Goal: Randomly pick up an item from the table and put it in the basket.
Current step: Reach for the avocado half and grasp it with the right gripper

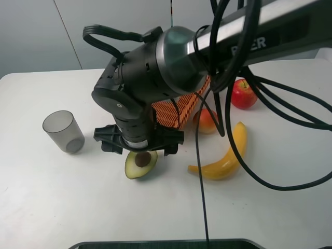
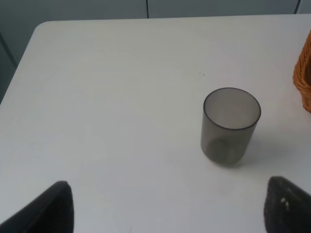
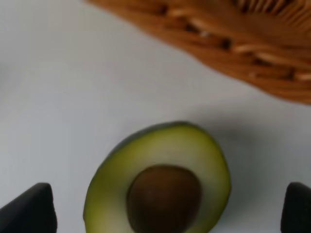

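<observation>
Pre-grasp step, seemingly. Poised with the right end effector (image 1: 140, 146) released and spread wide over the halved dark-green avocado (image 1: 140, 163) with brown pit, lying cut-face up on the smooth white counter (image 1: 62, 207) just beside the orange-brown woven wicker basket (image 1: 174, 111). Next: lower, clench across the skin, lift clear over the near rim. Left end effector (image 2: 167, 213) released too, facing a grey translucent cup (image 2: 230, 125). Yellow banana (image 1: 223, 161) and orange-red peach (image 1: 206, 120) well aside; only the basket wall crowding the grasp.

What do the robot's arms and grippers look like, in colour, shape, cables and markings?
The right arm is matte black with rounded joint housings and a grey metallic cylindrical section. Thick black cables loop off it. White lettering on its boom is partly hidden. Left fingertips and right fingertips are black and blunt.
</observation>
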You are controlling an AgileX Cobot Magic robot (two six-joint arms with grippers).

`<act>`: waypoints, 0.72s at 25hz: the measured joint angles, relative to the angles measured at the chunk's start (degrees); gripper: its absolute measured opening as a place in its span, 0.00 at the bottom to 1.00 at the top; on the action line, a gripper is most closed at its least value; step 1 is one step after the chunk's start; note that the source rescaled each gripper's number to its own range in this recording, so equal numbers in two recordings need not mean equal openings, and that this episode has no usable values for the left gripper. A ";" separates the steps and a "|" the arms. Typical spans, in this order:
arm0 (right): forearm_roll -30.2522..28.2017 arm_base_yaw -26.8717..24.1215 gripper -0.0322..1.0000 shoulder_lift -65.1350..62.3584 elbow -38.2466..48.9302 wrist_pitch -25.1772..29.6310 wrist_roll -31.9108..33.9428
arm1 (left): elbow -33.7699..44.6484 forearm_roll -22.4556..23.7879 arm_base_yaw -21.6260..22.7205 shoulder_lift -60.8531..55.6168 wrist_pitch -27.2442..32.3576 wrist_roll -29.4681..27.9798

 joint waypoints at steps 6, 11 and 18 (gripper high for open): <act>-2.91 0.00 1.00 1.58 -0.10 0.00 4.01 | 0.00 0.00 0.00 0.00 0.00 0.00; -3.57 0.00 1.00 3.11 -0.10 -0.15 5.72 | 0.00 0.00 0.00 0.00 0.00 0.00; -3.79 0.00 1.00 5.17 -0.10 -0.82 8.25 | 0.00 0.00 0.00 0.00 0.00 0.00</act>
